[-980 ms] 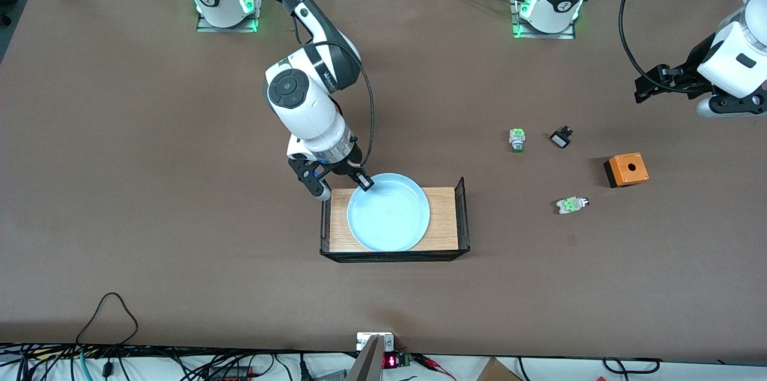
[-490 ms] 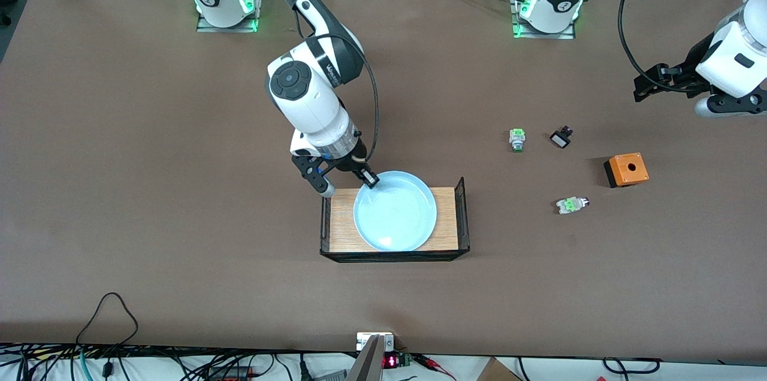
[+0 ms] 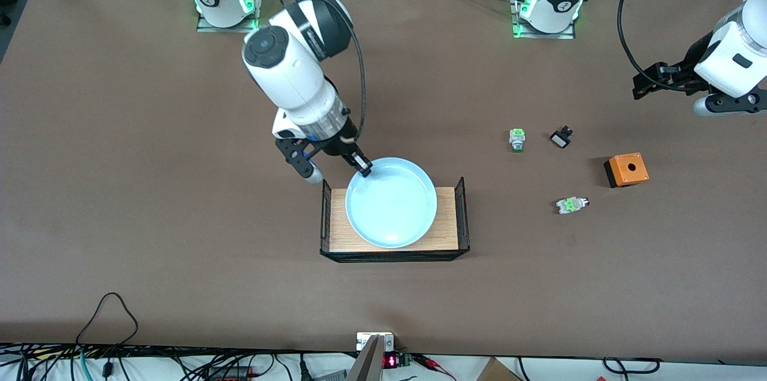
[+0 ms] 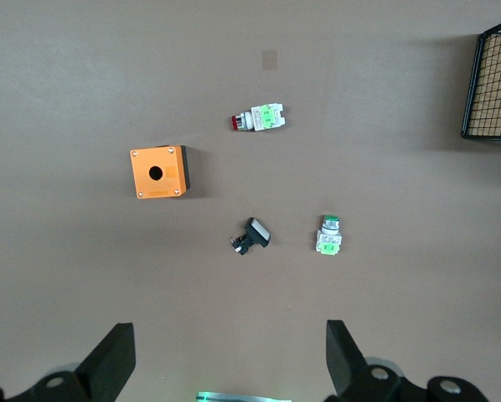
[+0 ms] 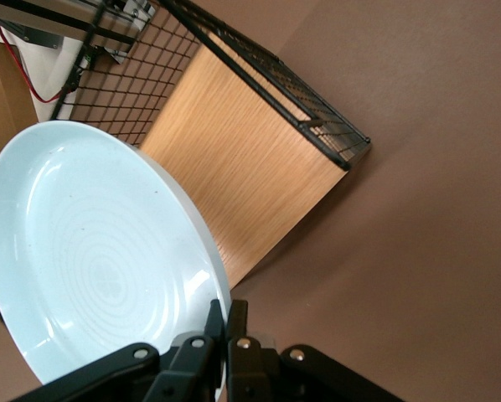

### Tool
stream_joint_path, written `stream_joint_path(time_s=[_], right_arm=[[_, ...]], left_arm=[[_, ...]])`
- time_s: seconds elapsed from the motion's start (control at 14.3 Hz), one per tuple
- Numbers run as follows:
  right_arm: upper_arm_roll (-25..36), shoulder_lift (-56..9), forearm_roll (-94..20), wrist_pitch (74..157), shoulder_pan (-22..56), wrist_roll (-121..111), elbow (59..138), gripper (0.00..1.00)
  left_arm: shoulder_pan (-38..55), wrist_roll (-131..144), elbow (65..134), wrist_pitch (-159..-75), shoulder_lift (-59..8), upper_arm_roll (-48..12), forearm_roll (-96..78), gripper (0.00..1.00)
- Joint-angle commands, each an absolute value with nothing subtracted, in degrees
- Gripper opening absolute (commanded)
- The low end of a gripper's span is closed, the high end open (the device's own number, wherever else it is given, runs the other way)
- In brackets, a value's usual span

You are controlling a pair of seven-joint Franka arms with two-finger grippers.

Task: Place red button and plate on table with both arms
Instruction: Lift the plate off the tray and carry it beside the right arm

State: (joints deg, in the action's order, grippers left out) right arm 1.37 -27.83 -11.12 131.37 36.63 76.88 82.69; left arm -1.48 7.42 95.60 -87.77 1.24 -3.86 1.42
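- Table [image 3: 150,189], brown and matte, carries everything; both arms reach over it from their bases.
- Rack [image 3: 392,252], wood-topped with black mesh ends, stands below the right hand.
- Plate [image 3: 392,204], light blue with a raised rim, hangs tilted above the rack top, its rim pinched by the right hand [image 3: 361,166], whose fingers are pressed together on that rim.
- Left hand [image 3: 650,82] waits in the air over the table at the left arm's end, fingers spread wide and holding nothing, well apart from the small parts.
- Orange box [image 3: 626,169] with a round hole on top lies under the left hand's reach, farther from it than the small black-and-white part.
- Red button [image 3: 572,205] lies on its side on the table, near the orange box and apart from both hands.
- Green-capped button [image 3: 517,139] and a small black-and-white part [image 3: 561,138] sit just beside each other.
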Motion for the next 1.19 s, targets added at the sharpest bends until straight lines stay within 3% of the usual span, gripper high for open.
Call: stream_joint_path(time_s=[0.0, 0.84, 1.12], right_arm=[[1.1, -23.7, -12.7, 126.2, 34.5, 72.5, 83.1, 0.0], [1.4, -15.2, -15.6, 100.8, 19.7, 37.7, 83.9, 0.0], [1.4, -12.3, -11.0, 98.2, 13.5, 20.0, 89.0, 0.0]], left_arm=[[-1.6, 7.8, 95.9, -87.1, 2.2, -3.9, 0.9, 1.0], [-1.5, 7.9, 95.8, -86.3, 2.2, -4.0, 0.8, 1.0], [-1.5, 8.0, 95.8, -86.3, 2.2, -4.0, 0.8, 1.0]])
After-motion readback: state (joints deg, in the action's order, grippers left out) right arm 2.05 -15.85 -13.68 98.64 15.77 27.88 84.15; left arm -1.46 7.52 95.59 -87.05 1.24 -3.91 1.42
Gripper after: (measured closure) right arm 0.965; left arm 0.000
